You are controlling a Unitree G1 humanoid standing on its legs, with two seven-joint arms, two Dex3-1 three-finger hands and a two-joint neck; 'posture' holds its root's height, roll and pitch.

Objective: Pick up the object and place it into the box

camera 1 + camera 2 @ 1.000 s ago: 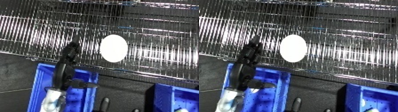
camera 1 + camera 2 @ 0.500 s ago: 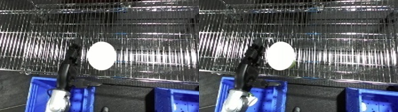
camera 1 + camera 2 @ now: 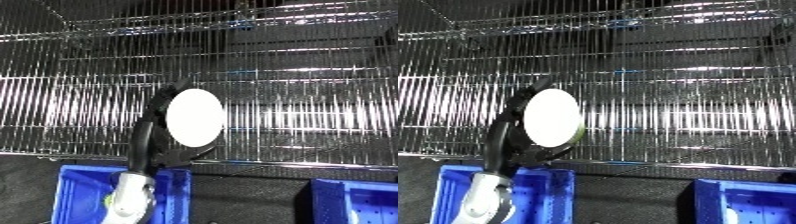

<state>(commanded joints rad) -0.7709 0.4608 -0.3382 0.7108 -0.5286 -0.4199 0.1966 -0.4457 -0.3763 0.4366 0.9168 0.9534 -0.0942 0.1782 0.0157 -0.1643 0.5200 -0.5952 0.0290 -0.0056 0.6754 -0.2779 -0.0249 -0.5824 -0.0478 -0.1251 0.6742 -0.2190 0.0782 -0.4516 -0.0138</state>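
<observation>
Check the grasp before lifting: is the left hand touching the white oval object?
Touching. In the right eye view the left hand curls round the white oval object, its black fingers against the object's left edge and underside.

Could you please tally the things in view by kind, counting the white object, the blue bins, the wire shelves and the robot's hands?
White oval object: 1
Blue bins: 2, one at the lower left and one at the lower right
Wire shelf: 1
Robot hands: 1, the left hand, its fingers curled round the white object
Total: 5
</observation>
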